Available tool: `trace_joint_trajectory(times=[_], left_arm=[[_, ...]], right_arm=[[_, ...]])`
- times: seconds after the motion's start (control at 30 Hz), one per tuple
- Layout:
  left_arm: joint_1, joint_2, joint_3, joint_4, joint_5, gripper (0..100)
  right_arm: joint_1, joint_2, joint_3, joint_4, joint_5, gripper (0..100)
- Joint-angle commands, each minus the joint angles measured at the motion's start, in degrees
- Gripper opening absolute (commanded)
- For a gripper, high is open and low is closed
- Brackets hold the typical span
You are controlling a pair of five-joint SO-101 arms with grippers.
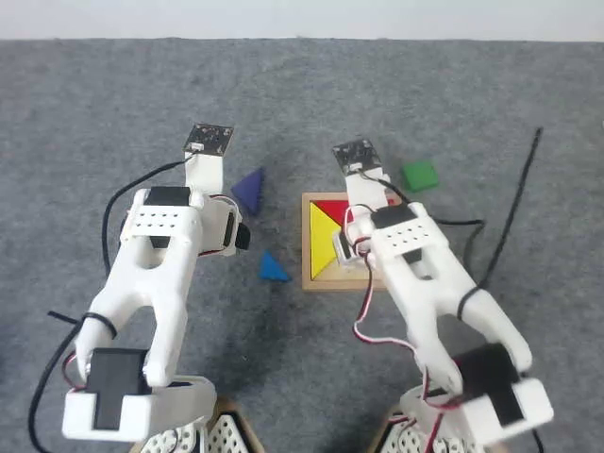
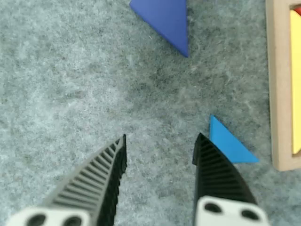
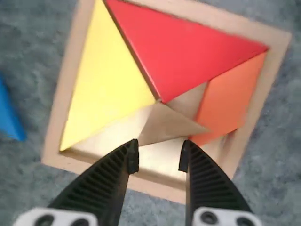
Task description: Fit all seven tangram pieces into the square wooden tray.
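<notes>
The square wooden tray (image 1: 308, 245) lies on the grey carpet under the right arm. It holds a yellow triangle (image 3: 106, 80), a red triangle (image 3: 183, 49) and an orange piece (image 3: 228, 101); a small wood-brown triangle lies in the middle, with bare wood around it and along one side. My right gripper (image 3: 158, 150) hangs open over that bare part, holding nothing. A small light blue triangle (image 2: 230, 143) lies just outside the tray, right beside one fingertip of my open left gripper (image 2: 160, 139). A larger dark blue triangle (image 2: 164, 21) lies farther ahead. A green piece (image 1: 419, 176) sits beyond the tray.
Grey carpet covers the table. A black cable (image 1: 514, 208) runs along the right side, and cables hang off both arms. The tray rim (image 2: 278, 94) stands close to the light blue triangle. Open carpet lies to the far left and behind the pieces.
</notes>
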Motion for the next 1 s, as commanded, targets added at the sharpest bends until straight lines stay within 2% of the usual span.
trace_joint_trajectory(times=[0.0,0.53,0.97], left_arm=[[0.0,-0.7,-0.4,-1.05,-0.09,22],[0.0,-0.7,-0.4,-0.97,-0.09,22],[0.0,-0.44,-0.4,-1.05,-0.09,22]], right_arm=[[0.75,2.95,-5.1,0.66,0.97,14.7],[2.07,19.38,-25.32,4.7,2.02,14.7],[2.86,7.43,-20.48,3.03,1.58,14.7]])
